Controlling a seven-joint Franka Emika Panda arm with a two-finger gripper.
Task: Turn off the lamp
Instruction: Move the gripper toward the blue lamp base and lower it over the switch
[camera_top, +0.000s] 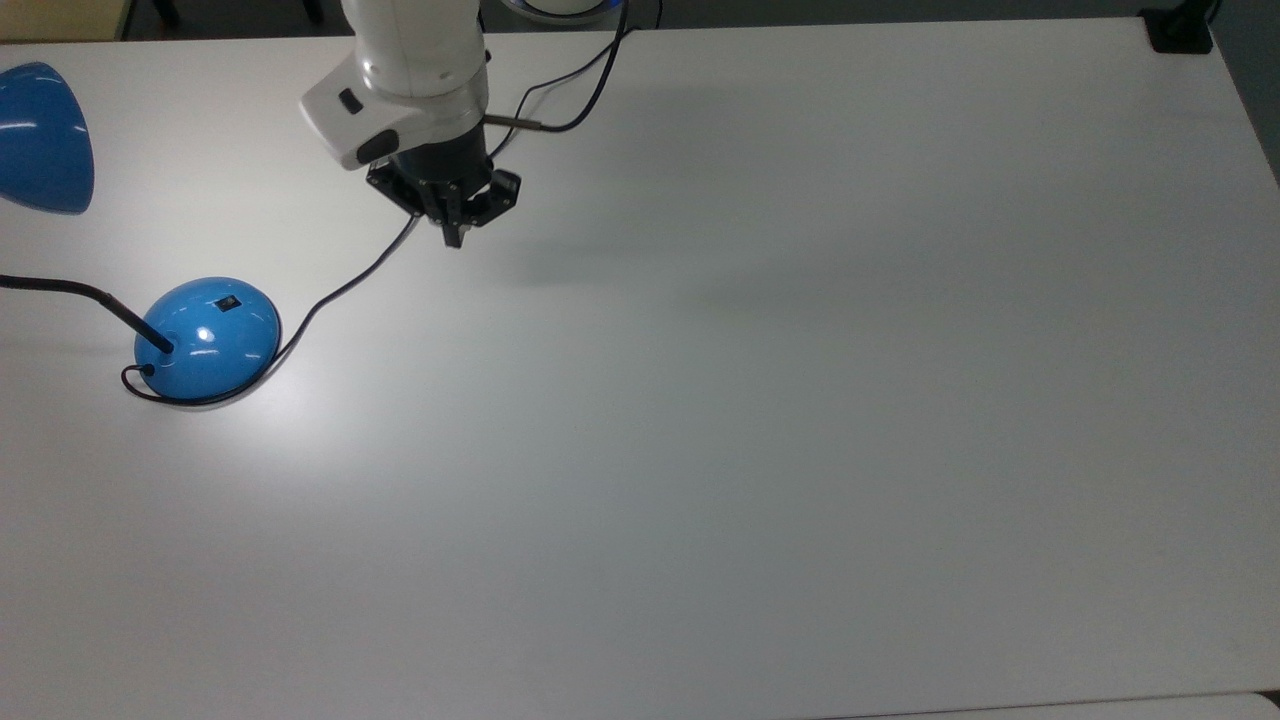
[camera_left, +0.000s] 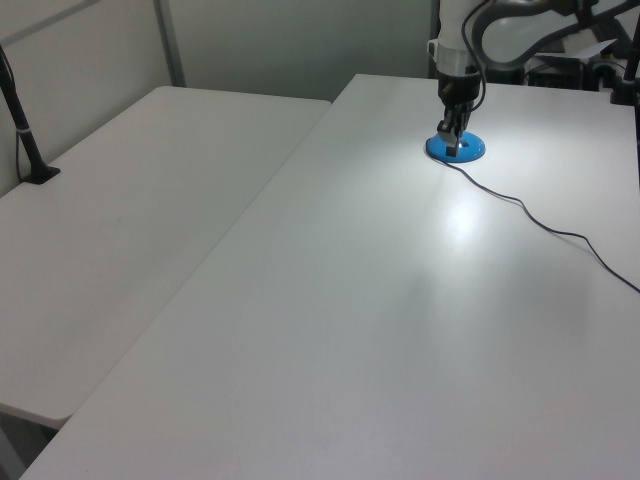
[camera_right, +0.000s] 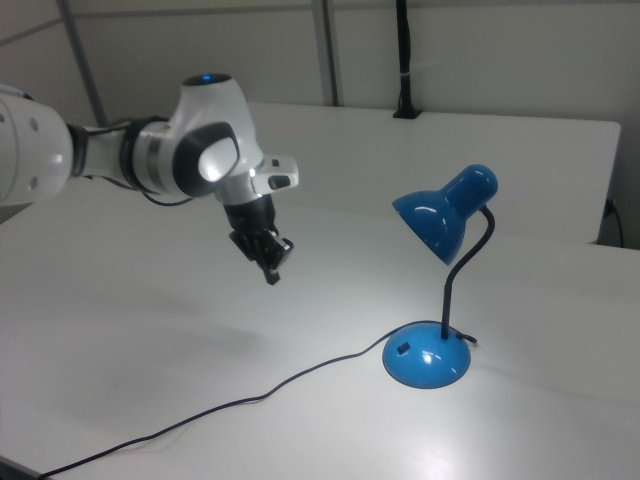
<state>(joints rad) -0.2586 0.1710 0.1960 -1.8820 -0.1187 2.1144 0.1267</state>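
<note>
The desk lamp (camera_right: 440, 290) stands on the white bench (camera_top: 760, 420), its blue dome base (camera_top: 208, 338) at the middle left of the top view and at the lower right of the right view. A bright pool on the bench beside the base says the bulb is lit, so the task is not yet done. The small black rocker switch (camera_top: 229, 303) sits on the slope of the base toward the top view's upper right, which leaves it open to a touch from above. The gooseneck (camera_right: 462, 270) rises from the far side of the dome and carries the cone shade (camera_right: 440, 216) clear of the switch, so nothing overhangs the button. The thin black cord (camera_top: 350, 280) trails from the base toward the upper centre of the top view.

The end effector (camera_top: 452, 236) hangs above the bench in the upper left centre of the top view, well apart from the base, pointing down. Its fingers look drawn narrow, nearly together, holding nothing; a closed tip probably suits poking a small rocker. The next move likely calls for travel toward the base, then a short downward press.
</note>
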